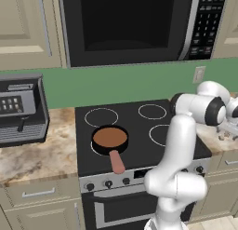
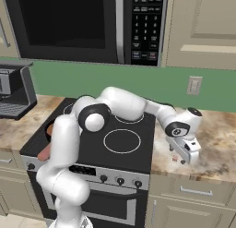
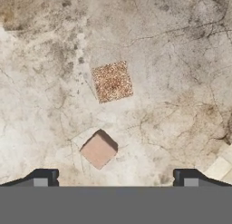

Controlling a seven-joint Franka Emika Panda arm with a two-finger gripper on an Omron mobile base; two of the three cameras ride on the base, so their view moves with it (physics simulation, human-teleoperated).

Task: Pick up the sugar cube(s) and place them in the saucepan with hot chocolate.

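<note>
Two sugar cubes lie on the marbled counter right of the stove. In the hand view, a speckled brown cube (image 3: 112, 81) sits at the middle and a smooth pinkish cube (image 3: 98, 150) lies closer, left of centre. My gripper (image 3: 115, 180) hangs open above them, fingertips (image 3: 43, 177) wide apart, nothing between them. From the right base view the gripper (image 2: 178, 155) hovers just over the counter, with a small reddish cube (image 2: 175, 159) under it. The saucepan (image 1: 110, 138) with brown liquid and a pink handle stands on the front left burner, far left of the gripper, and is partly hidden behind my arm (image 2: 50, 129).
The black stove top (image 1: 139, 126) separates the saucepan from the cubes. A coffee machine (image 1: 21, 112) stands on the left counter and a microwave (image 1: 130, 24) hangs above the stove. A pale block (image 3: 219, 167) lies at the hand view's lower right.
</note>
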